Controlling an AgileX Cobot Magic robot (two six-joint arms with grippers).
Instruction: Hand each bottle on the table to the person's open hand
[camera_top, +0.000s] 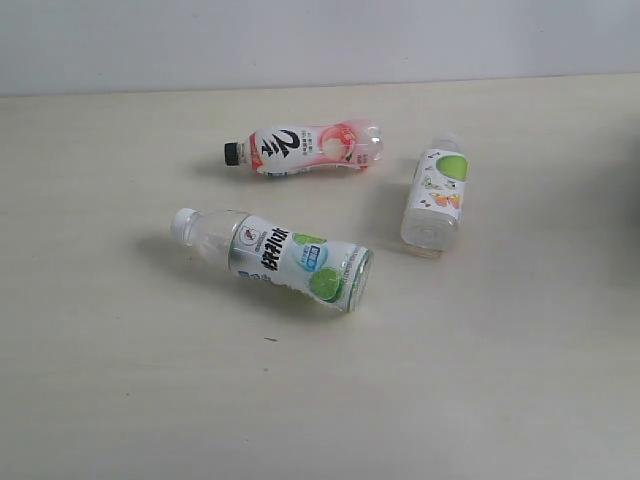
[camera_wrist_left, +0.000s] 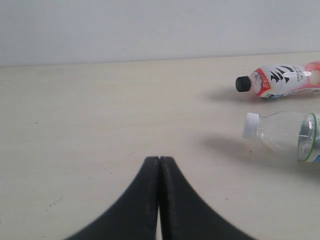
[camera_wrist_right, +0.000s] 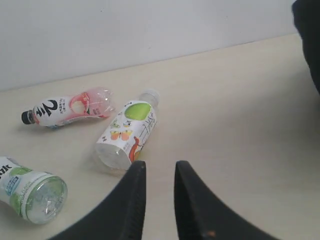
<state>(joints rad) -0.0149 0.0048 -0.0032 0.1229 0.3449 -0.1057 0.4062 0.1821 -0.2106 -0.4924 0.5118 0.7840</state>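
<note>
Three bottles lie on their sides on the table (camera_top: 120, 390). The pink-and-white one with a black cap (camera_top: 305, 148) is farthest back. The lime-picture bottle (camera_top: 280, 260) is in the middle, and the green-patch bottle (camera_top: 437, 192) lies to the right. The person's open hand is out of view. My left gripper (camera_wrist_left: 159, 159) is shut on nothing, well apart from the pink-and-white bottle (camera_wrist_left: 282, 80) and the lime bottle (camera_wrist_left: 285, 134). My right gripper (camera_wrist_right: 159, 164) is open and empty, well away from the green-patch bottle (camera_wrist_right: 127, 129). Neither gripper shows in the exterior view.
A pale wall (camera_top: 320, 40) runs behind the table's far edge. In the right wrist view a black shape (camera_wrist_right: 309, 35) fills one corner; what it is I cannot tell. That view also holds the pink-and-white bottle (camera_wrist_right: 67, 109) and the lime bottle (camera_wrist_right: 31, 190).
</note>
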